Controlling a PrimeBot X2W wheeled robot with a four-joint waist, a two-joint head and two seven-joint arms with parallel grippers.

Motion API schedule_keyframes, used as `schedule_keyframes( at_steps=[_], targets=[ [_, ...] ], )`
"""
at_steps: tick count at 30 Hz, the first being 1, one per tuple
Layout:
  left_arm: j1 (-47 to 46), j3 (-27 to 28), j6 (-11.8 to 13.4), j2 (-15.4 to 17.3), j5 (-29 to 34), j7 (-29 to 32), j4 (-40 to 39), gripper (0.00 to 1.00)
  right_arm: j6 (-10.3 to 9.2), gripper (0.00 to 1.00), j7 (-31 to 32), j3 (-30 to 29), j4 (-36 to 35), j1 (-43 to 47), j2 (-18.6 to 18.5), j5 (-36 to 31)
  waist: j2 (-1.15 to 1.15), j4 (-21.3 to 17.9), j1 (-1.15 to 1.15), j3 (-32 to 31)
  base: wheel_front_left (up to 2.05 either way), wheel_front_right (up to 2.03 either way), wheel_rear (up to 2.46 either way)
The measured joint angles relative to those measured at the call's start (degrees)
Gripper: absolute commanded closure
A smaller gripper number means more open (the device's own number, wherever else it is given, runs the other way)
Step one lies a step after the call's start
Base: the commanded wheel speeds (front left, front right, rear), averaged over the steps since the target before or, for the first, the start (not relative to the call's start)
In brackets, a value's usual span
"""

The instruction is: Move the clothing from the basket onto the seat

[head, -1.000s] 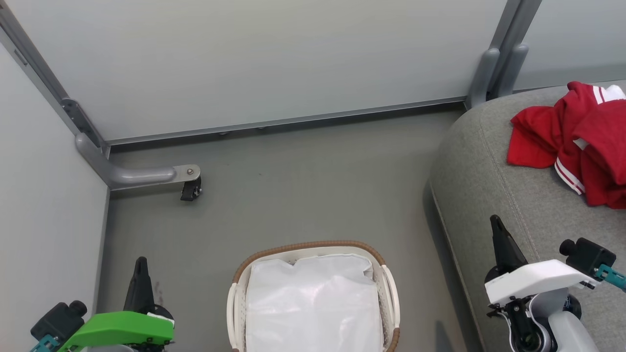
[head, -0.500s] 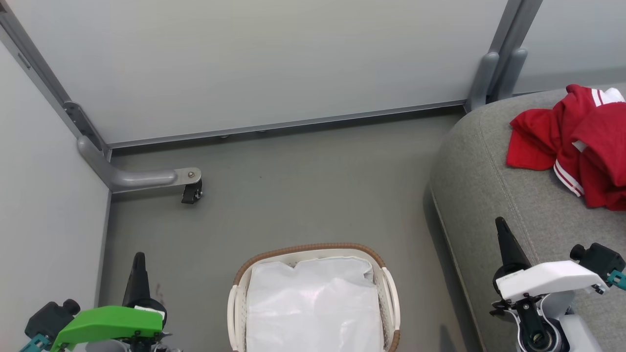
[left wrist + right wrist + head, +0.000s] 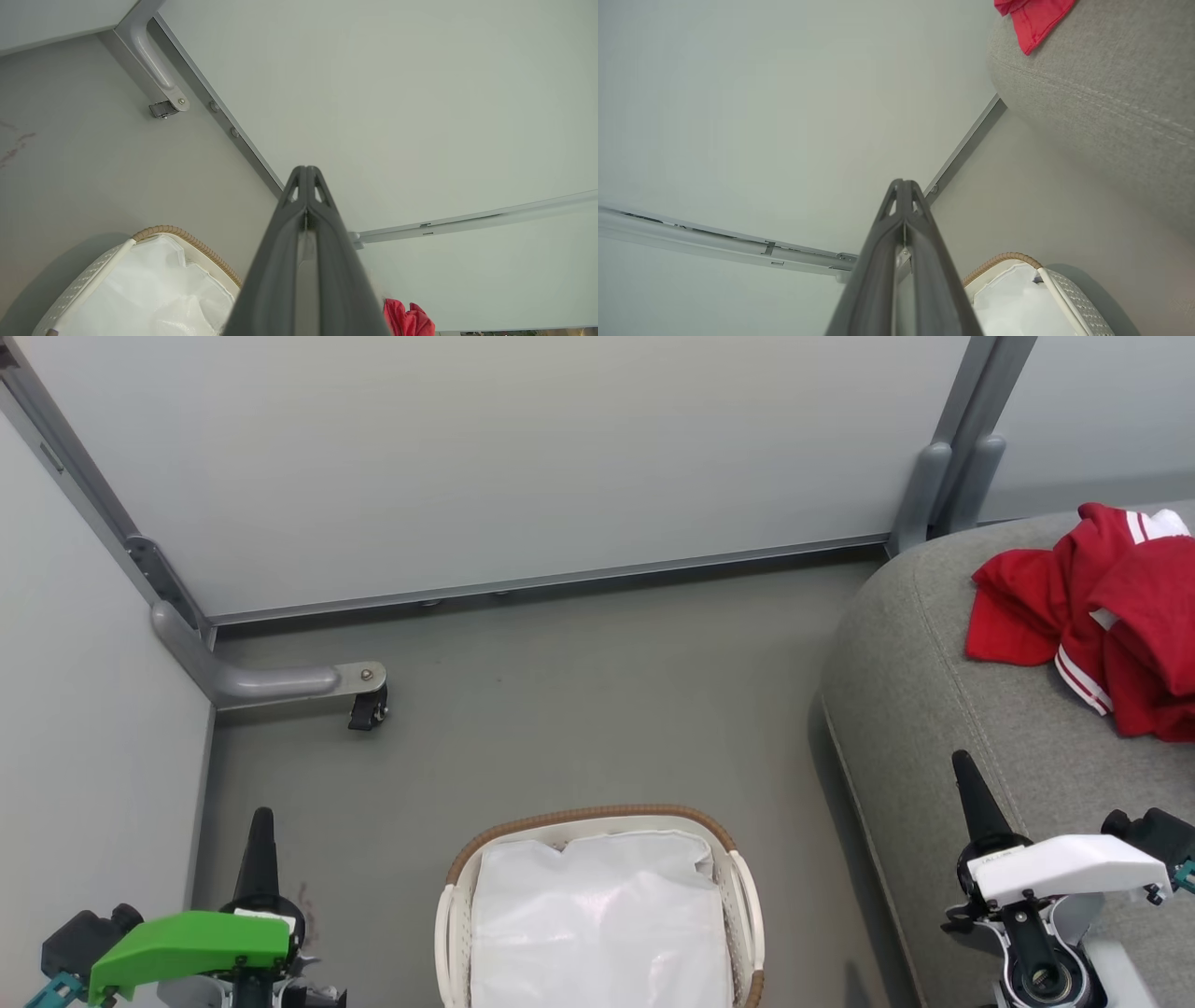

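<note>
The red clothing point(image 3: 1102, 616) with white stripe trim lies bunched on the grey seat point(image 3: 943, 709) at the right of the head view. Its red cloth point(image 3: 1031, 16) also lies on the seat point(image 3: 1106, 93) in the right wrist view, and a red corner point(image 3: 409, 319) shows in the left wrist view. The white basket point(image 3: 738, 887) with a brown rim stands on the floor at bottom centre, holding a white sheet point(image 3: 597, 924). My left gripper point(image 3: 260, 821) is shut and empty, left of the basket. My right gripper point(image 3: 962, 765) is shut and empty, over the seat's front edge.
Pale partition panels point(image 3: 485, 457) close off the far side and the left. A grey panel foot with a black caster point(image 3: 366, 709) juts onto the grey floor point(image 3: 579, 709) between the wall and the basket.
Both grippers have shifted slightly, the left a little leftward and the right a little to the right. The whole picture has drifted slightly. The clothing and basket lie as before.
</note>
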Motion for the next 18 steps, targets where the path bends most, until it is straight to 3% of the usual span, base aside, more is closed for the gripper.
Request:
schedule_keyframes(
  at_steps=[18],
  targets=[
    [-1.0,1.0,-0.1,0.0,-8.3,2.8,-0.2,1.00,0.00,1.00,2.7,-1.1,-0.8,0.3,-0.1,10.0,0.00,0.1,0.00,-0.7,0.00,0.00,0.00]
  ],
)
